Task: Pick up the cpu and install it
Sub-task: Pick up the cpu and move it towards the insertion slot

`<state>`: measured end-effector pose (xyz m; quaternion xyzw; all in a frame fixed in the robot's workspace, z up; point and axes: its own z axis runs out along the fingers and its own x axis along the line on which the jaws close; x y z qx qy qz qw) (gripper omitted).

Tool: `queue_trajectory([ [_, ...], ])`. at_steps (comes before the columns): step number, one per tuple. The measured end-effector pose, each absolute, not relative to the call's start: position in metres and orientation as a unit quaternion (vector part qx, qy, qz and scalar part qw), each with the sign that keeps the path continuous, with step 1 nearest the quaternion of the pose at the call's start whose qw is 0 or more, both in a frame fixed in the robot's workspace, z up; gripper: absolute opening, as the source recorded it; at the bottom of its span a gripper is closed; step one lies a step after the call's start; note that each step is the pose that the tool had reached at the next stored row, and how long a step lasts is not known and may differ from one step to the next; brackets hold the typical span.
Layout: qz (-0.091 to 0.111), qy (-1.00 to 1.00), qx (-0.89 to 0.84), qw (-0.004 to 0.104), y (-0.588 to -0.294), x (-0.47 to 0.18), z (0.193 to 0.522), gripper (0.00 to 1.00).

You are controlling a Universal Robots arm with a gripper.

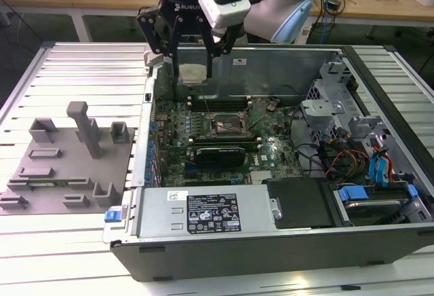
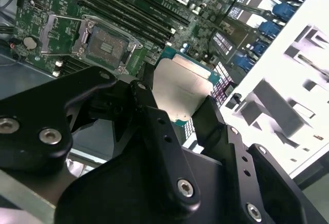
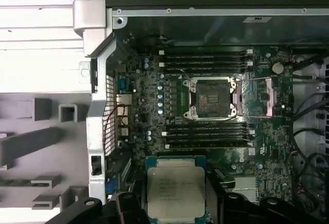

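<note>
My gripper [image 1: 192, 70] is shut on the cpu [image 1: 192, 74], a flat square chip with a silvery-white top, and holds it in the air over the far corner of the open computer case, at the exterior view's left. In both wrist views the black fingers [image 2: 151, 116] clamp the cpu [image 2: 180, 85] by two opposite edges. The cpu [image 3: 176, 192] hangs level, metal top toward the first wrist camera. The open socket [image 3: 211, 98] on the green motherboard lies apart from the chip, its load plate [image 3: 259, 96] swung aside. In the exterior view the socket [image 1: 227, 126] is nearer the camera than the gripper.
A grey fixture plate [image 1: 61, 167] with upright blocks lies outside the case on the exterior view's left. Memory slots [image 3: 205, 59] flank the socket. The power supply [image 1: 203, 211] fills the case's near side. Cables and drive bays [image 1: 346, 157] crowd the exterior view's right.
</note>
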<state>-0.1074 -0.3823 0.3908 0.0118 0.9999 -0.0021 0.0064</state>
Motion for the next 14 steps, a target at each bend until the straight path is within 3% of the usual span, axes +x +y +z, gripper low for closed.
queue_trajectory([
  [14,-0.002,1.0,0.012,0.006,-0.376,-0.106,0.366,0.55],
])
